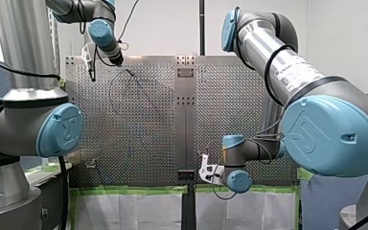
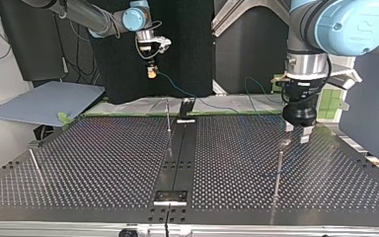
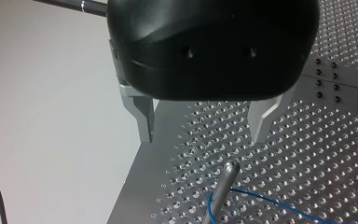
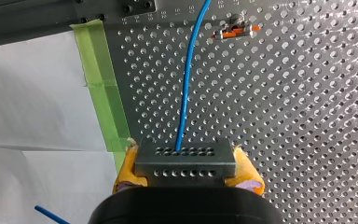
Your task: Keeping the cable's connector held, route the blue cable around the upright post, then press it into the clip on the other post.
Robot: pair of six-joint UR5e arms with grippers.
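Note:
My right gripper (image 4: 186, 157) has its yellow pads (image 4: 126, 170) shut on a grey perforated connector block (image 4: 186, 170). The blue cable (image 4: 186, 93) runs from the block out over the perforated table (image 4: 307, 116). In the top view this gripper (image 2: 151, 74) hangs high at the far left, and the cable (image 2: 187, 93) trails down from it. My left gripper (image 3: 203, 133) is open with nothing between its bare metal fingers (image 3: 142, 116). It hovers just above a metal post (image 3: 223, 184), and the cable (image 3: 270, 202) curves past the post's base. The top view shows that gripper (image 2: 296, 134) over the post (image 2: 279, 163).
A small fitting with an orange part (image 4: 235, 31) sits on the plate ahead of my right gripper. Thin posts stand at the top view's centre (image 2: 168, 116) and near left (image 2: 35, 165). Green tape (image 4: 105, 93) edges the plate, and a grey board (image 2: 44, 101) lies at the far left.

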